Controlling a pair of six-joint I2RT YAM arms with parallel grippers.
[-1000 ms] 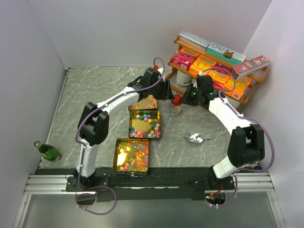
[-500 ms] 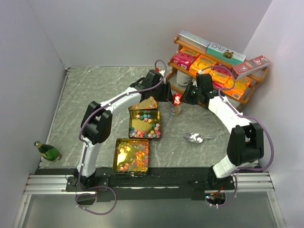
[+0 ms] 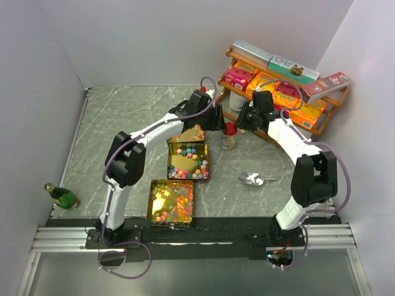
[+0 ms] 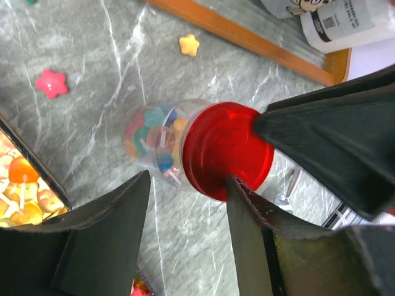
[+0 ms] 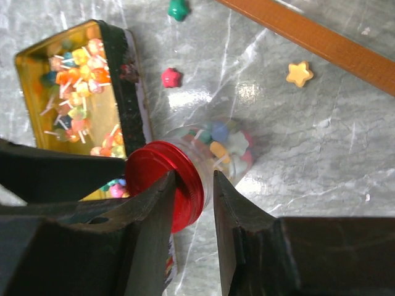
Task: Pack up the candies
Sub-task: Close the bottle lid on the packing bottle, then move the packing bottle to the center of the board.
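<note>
Left tool (image 4: 186, 179): fingers spread, touching nothing. A small clear jar (image 4: 151, 139) stands upright just beyond the fingertips, body in line with the gap, and its red lid (image 4: 225, 148) is off towards the right-hand finger.

Right tool (image 5: 192, 174): fingers narrowly parted, straddling the lid's rim and the jar neck. Whether they press on it cannot be told.

The candies (image 4: 153, 126) fill the jar. More lie in an open tin (image 5: 68, 80) beside the right tool, and loose stars (image 4: 50, 83) lie on the tabletop (image 4: 92, 37) beyond the jar.

Handling, as a judgement:
- The jar looks light, stiff and smooth-walled, so it is likely to roll or slip. Take hold across the lid's edge or the neck, not the rounded body.
- The candies are tiny and loose and scatter easily, so keep the jar mouth up.
</note>
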